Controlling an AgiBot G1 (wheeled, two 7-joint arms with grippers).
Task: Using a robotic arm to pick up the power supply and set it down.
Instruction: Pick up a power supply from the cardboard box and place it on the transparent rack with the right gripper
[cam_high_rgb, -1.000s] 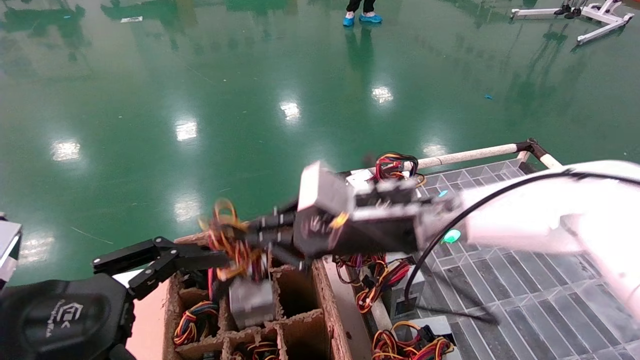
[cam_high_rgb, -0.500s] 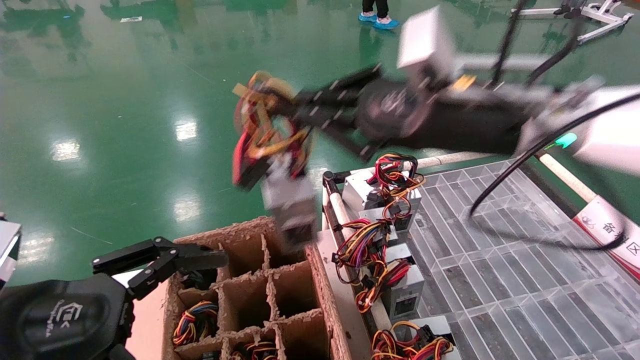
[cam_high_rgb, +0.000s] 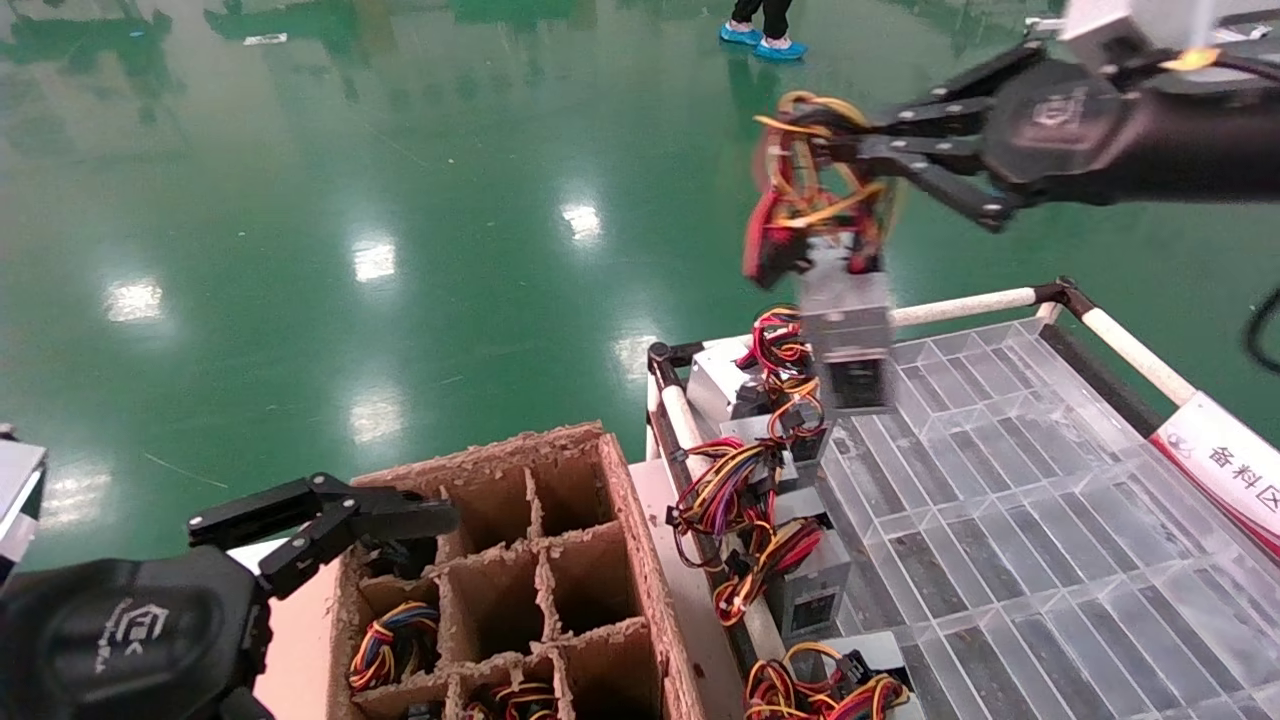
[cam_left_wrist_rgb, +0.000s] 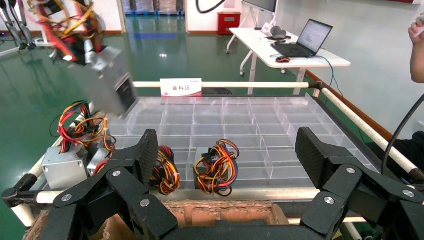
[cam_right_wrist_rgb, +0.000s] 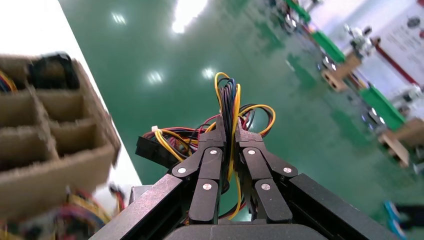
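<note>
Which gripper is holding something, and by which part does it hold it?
The right gripper holds the power supply by its wires; the box hangs below.

You have a brown cardboard box (cam_high_rgb: 610, 520) with cell dividers at the near left; several near cells hold coiled wire bundles (cam_high_rgb: 392, 640), while the middle cells stand open. To its right sits a clear gridded tray (cam_high_rgb: 1050, 520) framed by a white rail (cam_high_rgb: 960, 305). Along the tray's left edge you see grey units with red, yellow and black wiring (cam_high_rgb: 745, 500). A red-and-white label (cam_high_rgb: 1225, 465) hangs on the right rail. Beyond lies a glossy green floor (cam_high_rgb: 400, 200); far off, blue shoes (cam_high_rgb: 765, 42) stand on it.
</note>
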